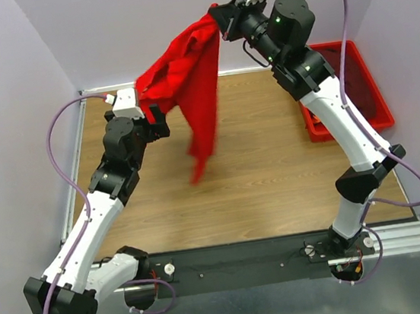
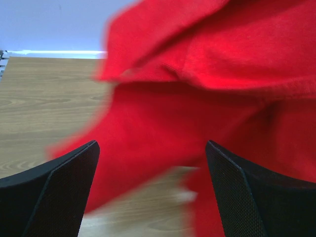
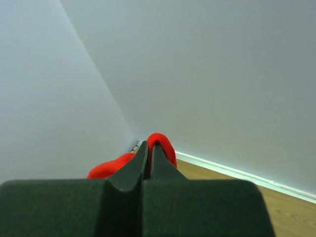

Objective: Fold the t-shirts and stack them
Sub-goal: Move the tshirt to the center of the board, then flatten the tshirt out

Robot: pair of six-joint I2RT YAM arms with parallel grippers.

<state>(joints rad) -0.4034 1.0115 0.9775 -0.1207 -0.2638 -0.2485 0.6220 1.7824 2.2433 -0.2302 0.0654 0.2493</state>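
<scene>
a robot lab: two robot arms (image 1: 101,208) bolted to a wooden counter (image 1: 275,187) inside plain pale walls (image 1: 2,90).

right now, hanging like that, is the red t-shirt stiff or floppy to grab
Likely floppy: the red t-shirt drapes in folds from the right gripper. Probably light: one pinch holds it. It may swing away from the open left gripper.

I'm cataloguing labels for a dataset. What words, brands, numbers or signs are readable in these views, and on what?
None can be read.
The t-shirt is plain red, with no print or tag showing; the tray, the table, the left arm and the right arm show no lettering either.
</scene>
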